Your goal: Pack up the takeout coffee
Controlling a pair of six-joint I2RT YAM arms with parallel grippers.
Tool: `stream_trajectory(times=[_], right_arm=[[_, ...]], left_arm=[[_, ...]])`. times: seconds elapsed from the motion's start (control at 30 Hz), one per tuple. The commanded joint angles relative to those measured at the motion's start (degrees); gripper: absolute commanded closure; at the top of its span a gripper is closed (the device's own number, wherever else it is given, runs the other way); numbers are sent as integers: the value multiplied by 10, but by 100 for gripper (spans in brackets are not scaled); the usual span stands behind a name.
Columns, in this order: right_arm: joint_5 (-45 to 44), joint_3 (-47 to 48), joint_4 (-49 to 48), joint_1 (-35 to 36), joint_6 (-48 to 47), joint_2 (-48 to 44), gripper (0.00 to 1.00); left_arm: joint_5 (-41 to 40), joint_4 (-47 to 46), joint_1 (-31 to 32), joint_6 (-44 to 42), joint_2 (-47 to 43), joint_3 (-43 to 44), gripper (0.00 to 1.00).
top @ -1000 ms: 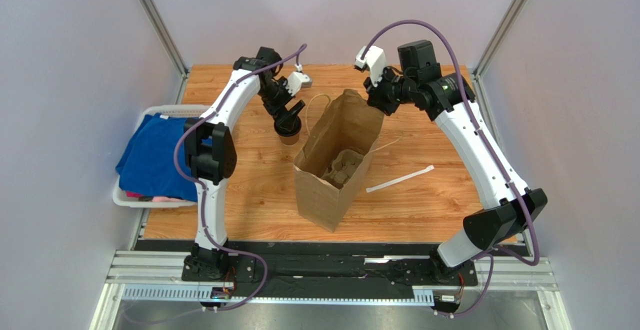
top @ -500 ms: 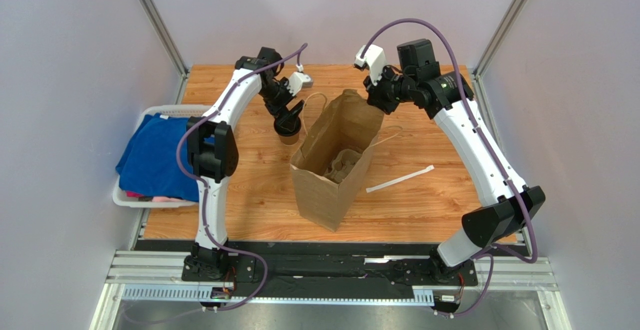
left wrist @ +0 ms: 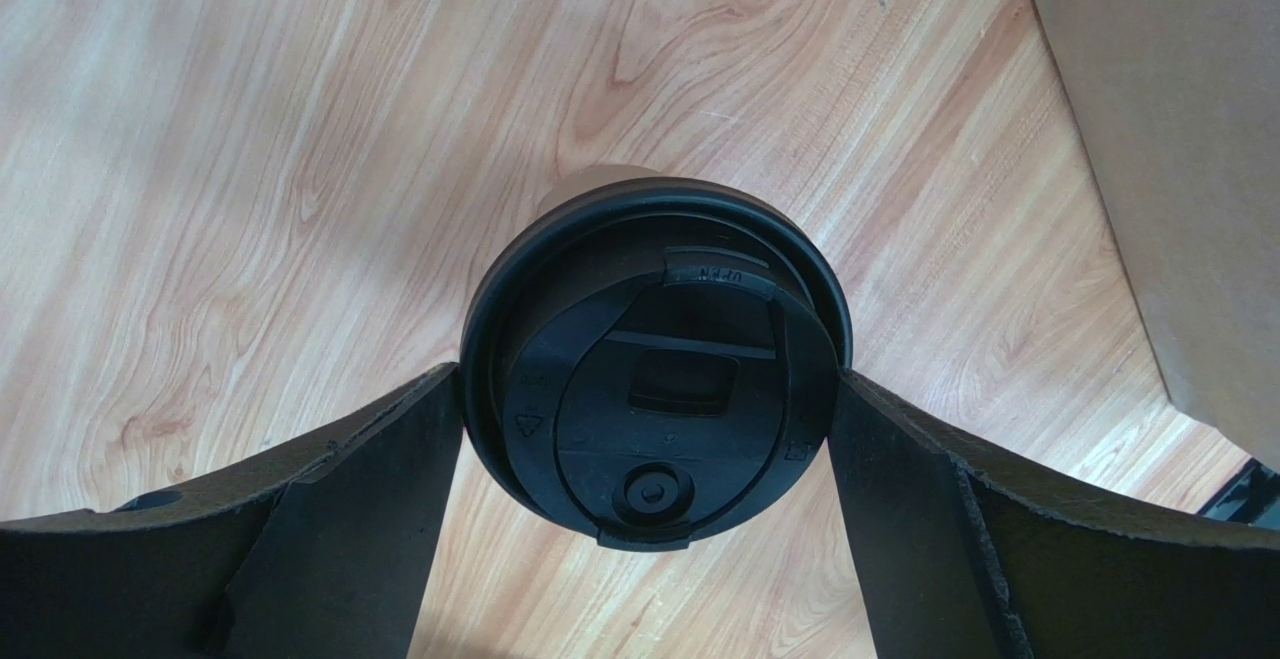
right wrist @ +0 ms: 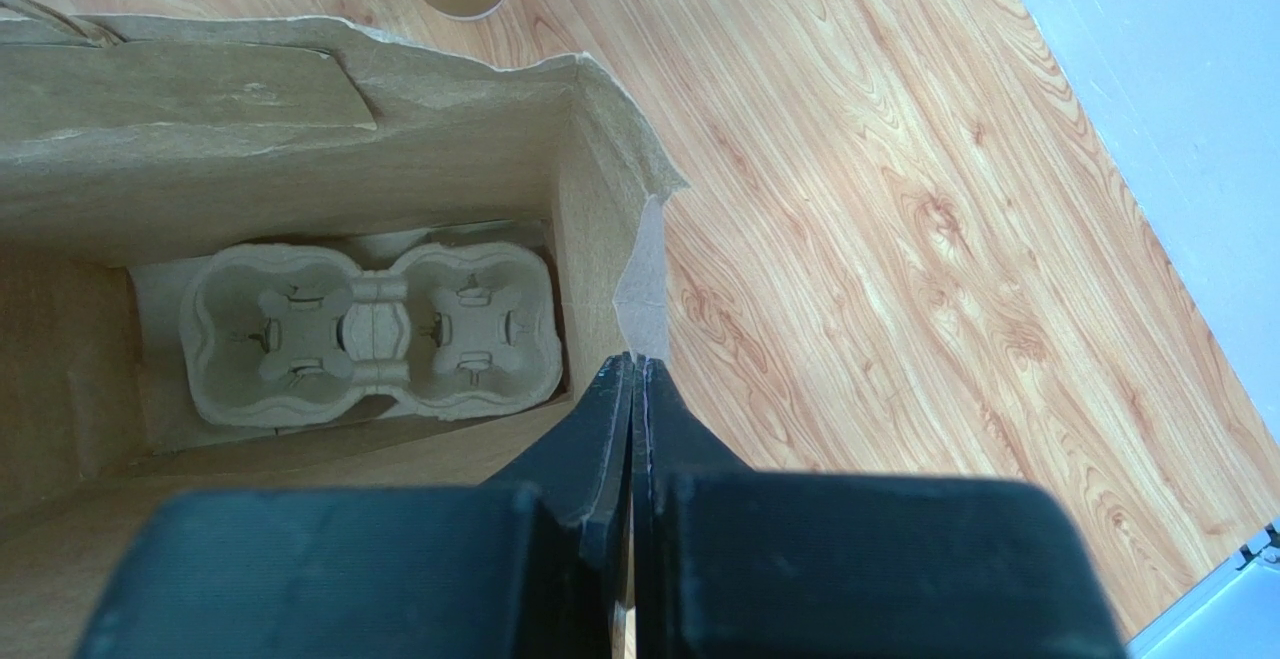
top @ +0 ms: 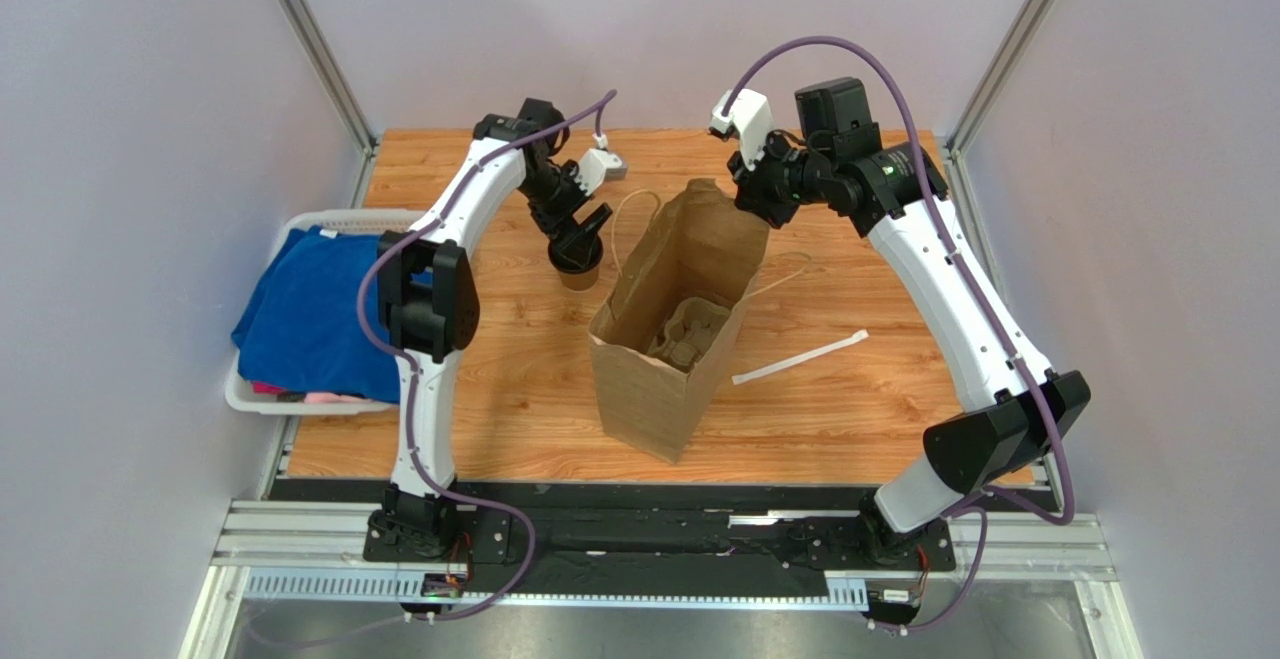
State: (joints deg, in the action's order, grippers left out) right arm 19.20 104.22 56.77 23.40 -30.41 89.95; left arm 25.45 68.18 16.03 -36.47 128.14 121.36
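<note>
Between the fingers [left wrist: 346, 524] of the left gripper [left wrist: 646, 389] sits the black lid of the coffee cup [left wrist: 655, 314]. One finger touches the lid's rim on each side, but the gripper is still almost fully open and does not yet grip the cup. From this wrist the lid hides the paper body beneath it. Below the gripper lies the wooden table [left wrist: 226, 164]. The right wrist view shows the cup's brown body meeting the wood, so the cup appears to stand on the table, outside the bag. Just beside this gripper, off its right finger, rises a wall of the paper bag [left wrist: 1172, 119], close to the cup but not touching it.

Across the bag, the right gripper [right wrist: 634, 389] has its fingers pressed together, with the bag's torn upper rim pinched between them at a corner fold. The bag stands upright and open beneath it. Straight down from this gripper, on the bag's floor, lies a moulded cup tray [right wrist: 368, 332] with its hollows facing up. The coffee cup is past the bag's far wall from here.

Well away from the right gripper, toward the arm bases, a thin white strip [top: 801, 358] lies flat on the table near the bag. Well apart from the left gripper, at the table's left edge, a white basket [top: 241, 389] holds blue cloth [top: 308, 314].
</note>
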Motion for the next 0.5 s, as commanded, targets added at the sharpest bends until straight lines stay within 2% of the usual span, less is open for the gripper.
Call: stream_trajectory(times=[0.0, 0.23, 0.33, 0.47], right_arm=[[8, 18, 3, -5, -8, 8, 100], [10, 16, 4, -7, -7, 7, 100], [9, 13, 3, -10, 4, 4, 100], [5, 7, 2, -11, 28, -1, 100]], left_arm=[[19, 6, -2, -7, 3, 21, 5], [22, 9, -3, -3, -1, 21, 18], [23, 10, -4, -1, -10, 20, 26], [27, 10, -13, 13, -29, 22, 44]])
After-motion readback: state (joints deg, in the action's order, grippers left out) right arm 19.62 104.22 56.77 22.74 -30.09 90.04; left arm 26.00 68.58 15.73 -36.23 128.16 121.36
